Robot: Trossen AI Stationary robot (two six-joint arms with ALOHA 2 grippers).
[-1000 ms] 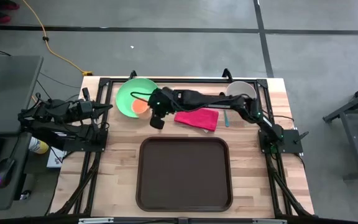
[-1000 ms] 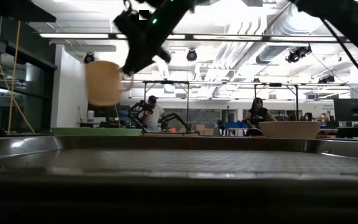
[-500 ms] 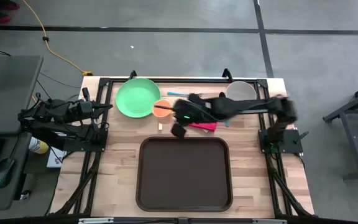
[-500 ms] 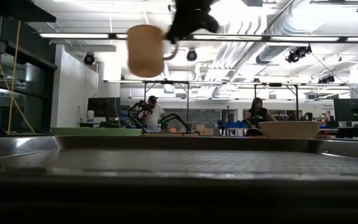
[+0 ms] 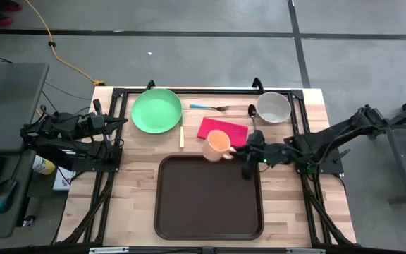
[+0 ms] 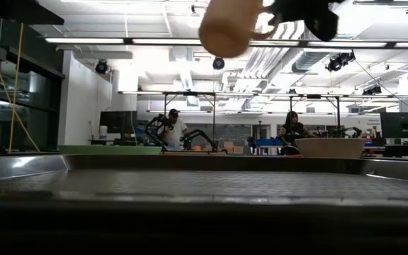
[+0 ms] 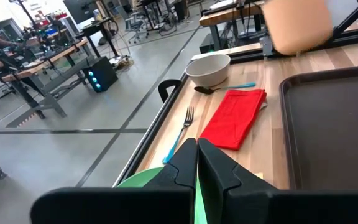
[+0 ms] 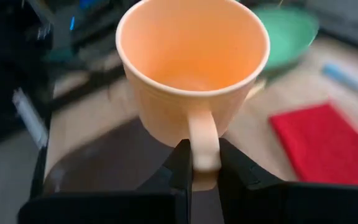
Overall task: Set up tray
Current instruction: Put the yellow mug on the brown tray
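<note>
The tray [image 5: 209,197] lies on the near middle of the bench [image 5: 136,183], and nothing rests in it, so by my judgement the setting-up has barely begun. The right hand [image 5: 240,153] is clamped on the handle of the orange mug [image 5: 217,145], holding it in the air at the tray's far edge, beside the red napkin [image 5: 224,129]; the right wrist view shows the two fingers [image 8: 180,163] pinching the handle with the mug's mouth turned toward the camera. The mug seems set to be the first piece onto the tray. Everything else probably waits its turn along the far side of the bench. The left hand [image 7: 197,163] is parked off the bench's left edge near the green plate [image 5: 156,111], its fingers pressed together on nothing.

Counted: one tray, one mug, one green plate, one white bowl [image 5: 273,106], one red napkin, one fork [image 5: 209,107] with a blue handle, one spoon [image 5: 251,111] beside the bowl, and one pale stick-like piece [image 5: 182,136] between plate and napkin, perhaps a knife, too small to tell
</note>
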